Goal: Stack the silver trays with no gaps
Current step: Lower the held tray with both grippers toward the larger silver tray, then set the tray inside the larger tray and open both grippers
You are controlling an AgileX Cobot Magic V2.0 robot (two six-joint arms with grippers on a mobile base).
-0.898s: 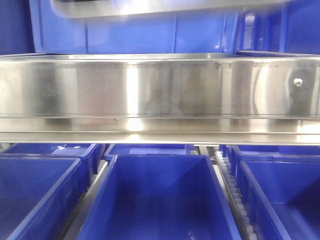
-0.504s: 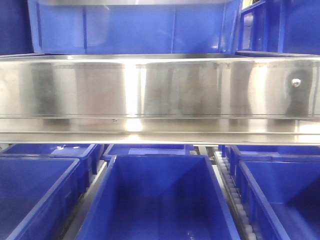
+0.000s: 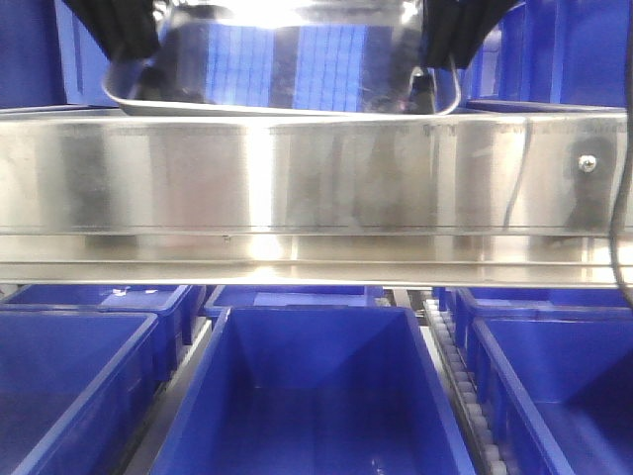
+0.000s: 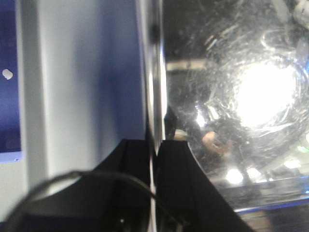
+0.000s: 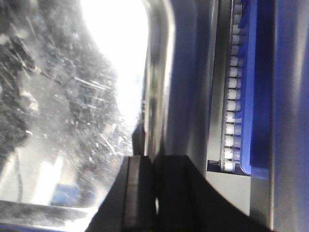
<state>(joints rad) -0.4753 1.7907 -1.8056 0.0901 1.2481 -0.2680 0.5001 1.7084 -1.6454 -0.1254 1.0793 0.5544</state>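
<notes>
In the front-facing view, a shallow, shiny stainless-steel tray with rounded corners and a rolled rim [image 3: 282, 69] hangs at the top of the picture, above and behind the long brushed-steel shelf rail [image 3: 316, 188]. Black arm parts reach down to its two ends; the left pincer [image 3: 124, 45] sits at one end and the right pincer [image 3: 445, 49] at the other, so the tray lies between the two pincers. Below the rail stand open blue plastic bins [image 3: 312, 396], well apart from the tray. No second tray shows here.

In the left wrist view, the left pincer [image 4: 155, 150] is drawn narrow, its two black fingers [image 4: 133, 164] pinching the thin rolled rim of the tray [image 4: 236, 96], whose scratched, glaring bottom spreads to one side of the pincer.

In the right wrist view, the right pincer [image 5: 153, 164] is likewise narrow and clamped on the tray's rim [image 5: 154, 72], with the scratched tray floor on one side and a strip of white rollers [image 5: 231, 111] on the other.

The step in hand seems to be carrying the tray with both arms. The next move likely calls for lowering it level and square onto the other tray, which is out of sight, so the rims nest without a gap.
</notes>
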